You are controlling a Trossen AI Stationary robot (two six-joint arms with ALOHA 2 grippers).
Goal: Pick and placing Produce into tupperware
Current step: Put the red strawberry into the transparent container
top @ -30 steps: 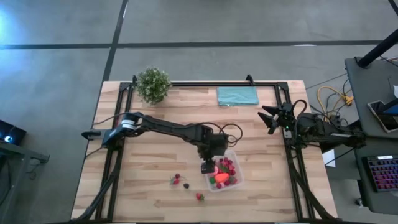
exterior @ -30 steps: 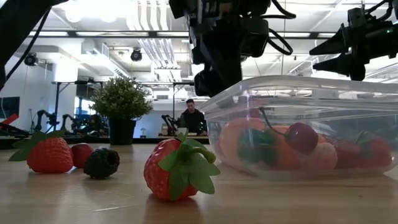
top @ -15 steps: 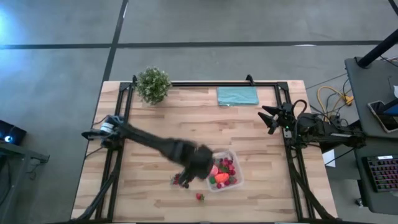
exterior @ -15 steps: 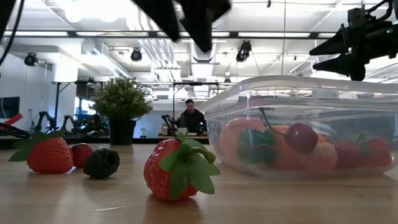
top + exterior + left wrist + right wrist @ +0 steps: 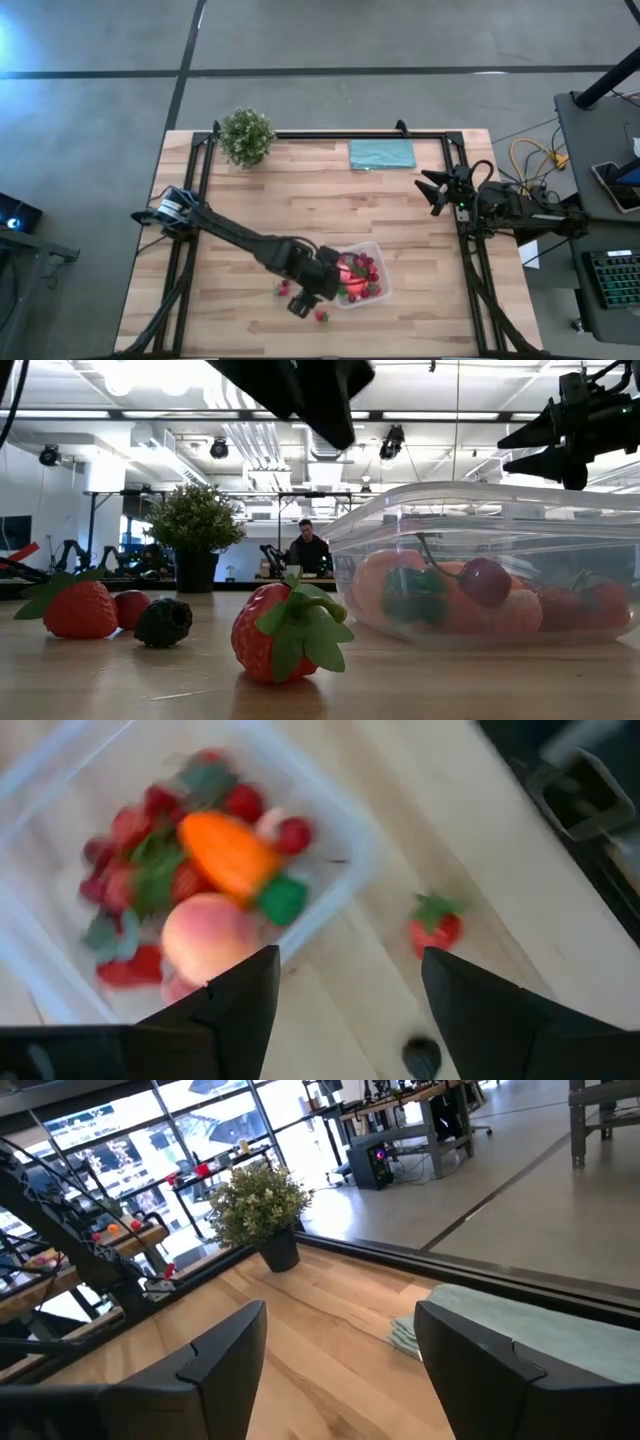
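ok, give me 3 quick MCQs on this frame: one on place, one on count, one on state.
1. Where is the teal cloth?
A. At the table's far edge, right of the potted plant
B. Inside the tub
C. Under the left gripper

2. How many produce pieces lie loose on the table outside the tupperware in the low view?
A. One
B. Four
C. Seven

3. What state is the left gripper in?
A. Shut on the carrot
B. Open, holding nothing
C. Shut on a strawberry

Answers:
1. A: the high view shows the cloth along the far edge.
2. B: two strawberries, a small red piece and a dark berry.
3. B: the wrist view shows its fingers apart with nothing between.
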